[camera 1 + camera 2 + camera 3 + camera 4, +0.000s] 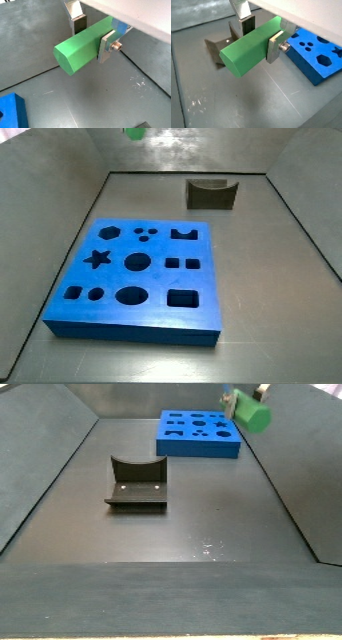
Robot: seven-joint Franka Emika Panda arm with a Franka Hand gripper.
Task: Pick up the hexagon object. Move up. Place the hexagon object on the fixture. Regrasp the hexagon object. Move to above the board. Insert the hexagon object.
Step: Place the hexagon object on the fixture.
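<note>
Two flat silver fingers (105,46) of the gripper (258,37) pinch the bright green prism bar, the hexagon object (248,47), across its flat sides, in both wrist views. The bar is held high above the grey floor; in a side view only a small green piece (134,133) shows, at the upper edge, about 11 o'clock. In a side view of the other kind the green bar (250,412) hangs at about 1 o'clock, near the right wall.

My judgement is that the step in hand is the carrying of the bar to the small dark olive-brown block with the U-shaped notch, the fixture (211,194). To do it well, the gripper should first come over the notch, turn the bar so its long axis lies along the notch, then go down slowly and open only when the bar rests in it. The large flat blue block with dark cut-out holes, the board (134,270), stands well apart from the fixture, so it should not disturb.

Most of the arm is cut off in both side views. The far end of the bar is hidden behind the fingers, and the fixture (216,50) is partly covered by the bar in a wrist view
</note>
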